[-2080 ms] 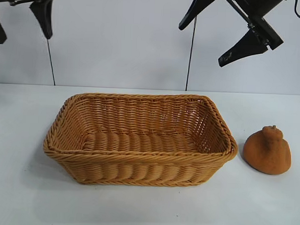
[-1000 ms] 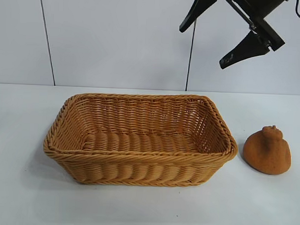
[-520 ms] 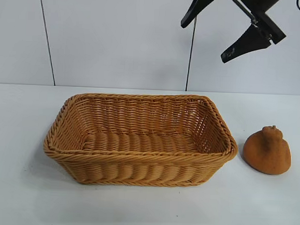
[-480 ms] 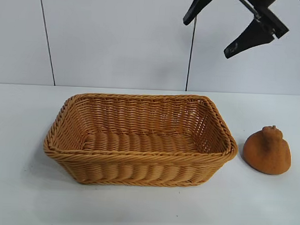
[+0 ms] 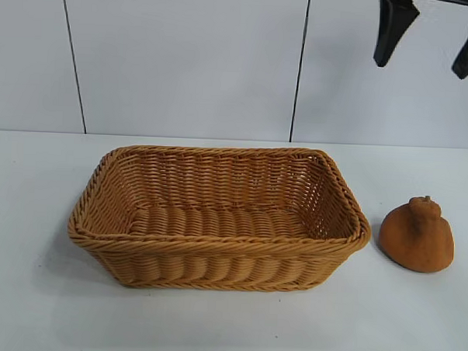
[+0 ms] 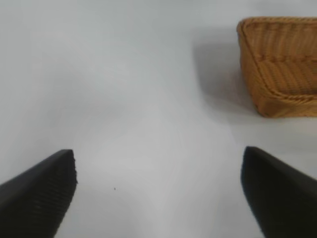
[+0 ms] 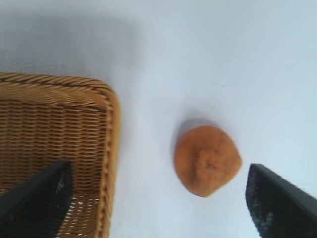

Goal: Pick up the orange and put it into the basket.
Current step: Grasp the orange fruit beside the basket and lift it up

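Orange (image 5: pixel 417 234): on white table (image 5: pixel 26 306), at 3 o'clock of basket (image 5: pixel 217 217), just beside, apart.
Right gripper (image 5: pixel 432 36): high above orange, pointing down, fingers spread wide, empty.
Left gripper (image 6: pixel 158 191): over bare table, basket toward its 1 o'clock; fingers spread, empty.
Backdrop: white panelled wall (image 5: pixel 185 57).

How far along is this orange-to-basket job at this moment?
Nothing is done yet: the orange sits on the table beside the basket, which holds nothing. In hand: the right hand, open, hangs high above the orange. The left hand, open, is off to the side. Left: descend, grasp, lift, carry over and release.
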`<control>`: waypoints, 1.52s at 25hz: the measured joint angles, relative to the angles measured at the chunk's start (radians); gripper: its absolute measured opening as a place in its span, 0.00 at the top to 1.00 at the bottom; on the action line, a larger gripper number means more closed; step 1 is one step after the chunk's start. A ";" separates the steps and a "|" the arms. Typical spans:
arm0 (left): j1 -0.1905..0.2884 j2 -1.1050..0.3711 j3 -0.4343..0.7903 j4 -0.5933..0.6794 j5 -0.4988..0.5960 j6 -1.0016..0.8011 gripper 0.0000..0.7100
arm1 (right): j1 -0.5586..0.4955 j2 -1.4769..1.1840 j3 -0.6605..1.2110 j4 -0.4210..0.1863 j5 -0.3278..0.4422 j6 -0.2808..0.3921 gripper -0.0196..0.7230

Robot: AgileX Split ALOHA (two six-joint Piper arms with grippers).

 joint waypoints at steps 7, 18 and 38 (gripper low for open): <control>0.000 -0.004 0.000 0.006 -0.001 0.000 0.09 | -0.112 -0.001 0.124 0.059 -0.001 -0.020 0.10; 0.000 -0.004 0.000 0.006 0.000 0.000 0.09 | -0.111 0.089 0.473 0.132 -0.285 -0.045 0.10; 0.000 -0.004 0.000 0.008 0.000 0.000 0.09 | -0.111 0.078 0.288 0.152 -0.245 -0.045 0.93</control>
